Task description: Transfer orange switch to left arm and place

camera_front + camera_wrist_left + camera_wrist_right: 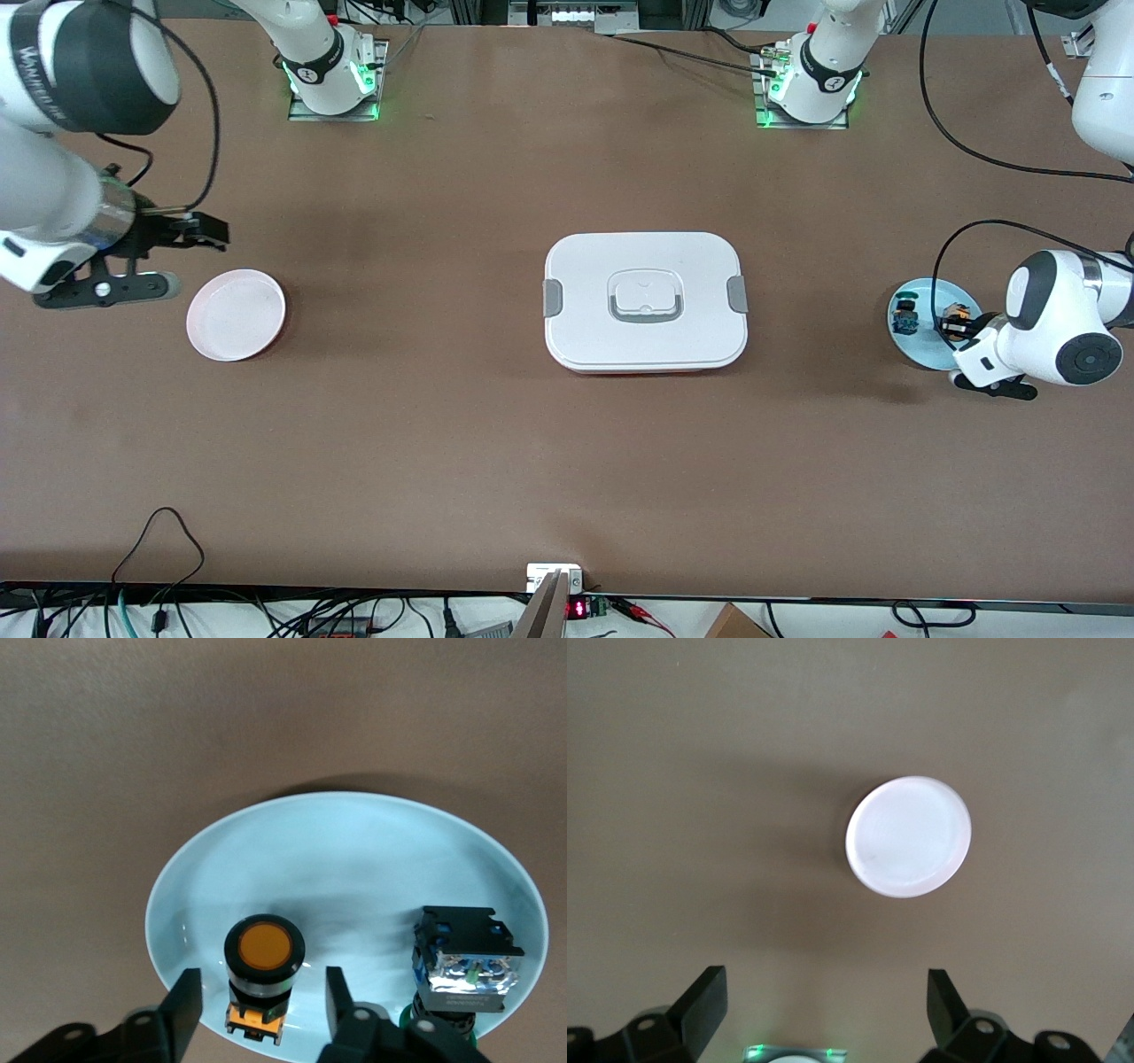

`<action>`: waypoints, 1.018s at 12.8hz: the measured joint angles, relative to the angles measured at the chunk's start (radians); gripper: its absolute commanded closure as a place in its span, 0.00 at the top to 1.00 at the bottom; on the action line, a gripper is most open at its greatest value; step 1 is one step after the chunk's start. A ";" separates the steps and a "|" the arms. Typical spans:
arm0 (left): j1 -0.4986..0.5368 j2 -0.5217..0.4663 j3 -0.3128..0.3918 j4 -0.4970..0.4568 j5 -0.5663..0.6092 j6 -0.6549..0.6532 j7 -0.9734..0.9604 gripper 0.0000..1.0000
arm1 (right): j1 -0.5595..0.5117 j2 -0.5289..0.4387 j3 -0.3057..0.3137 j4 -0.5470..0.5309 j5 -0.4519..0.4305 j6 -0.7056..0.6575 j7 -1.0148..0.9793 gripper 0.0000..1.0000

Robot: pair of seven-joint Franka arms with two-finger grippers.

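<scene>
The orange switch (pixel 264 950), a small black cylinder with an amber cap, stands on a light blue plate (pixel 354 859) at the left arm's end of the table (pixel 954 315). My left gripper (pixel 260 1005) is open and low over the plate, with one finger on each side of the switch and not touching it; it also shows in the front view (pixel 955 330). My right gripper (pixel 208 232) is open and empty, up in the air beside a pink plate (pixel 236 315), which also shows in the right wrist view (pixel 909 835). The white box (pixel 645 301) sits mid-table between the plates.
A second switch with a blue-green top (pixel 465 973) lies on its side on the same blue plate (pixel 921 350), beside the orange one. The arm bases (pixel 330 66) (pixel 811 75) stand along the table edge farthest from the front camera. Cables lie at the nearest table edge.
</scene>
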 measured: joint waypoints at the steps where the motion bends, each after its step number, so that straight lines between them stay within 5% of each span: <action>1: 0.000 -0.003 -0.008 0.013 0.001 0.000 0.000 1.00 | -0.015 0.000 -0.007 0.000 0.009 0.018 -0.021 1.00; 8: -0.002 -0.223 -0.096 0.123 0.000 -0.045 0.001 1.00 | -0.040 -0.026 -0.009 -0.005 0.018 0.068 0.058 1.00; 13: -0.002 -0.311 -0.277 0.331 -0.065 -0.307 -0.005 1.00 | -0.056 -0.124 -0.009 -0.089 0.026 0.115 0.058 1.00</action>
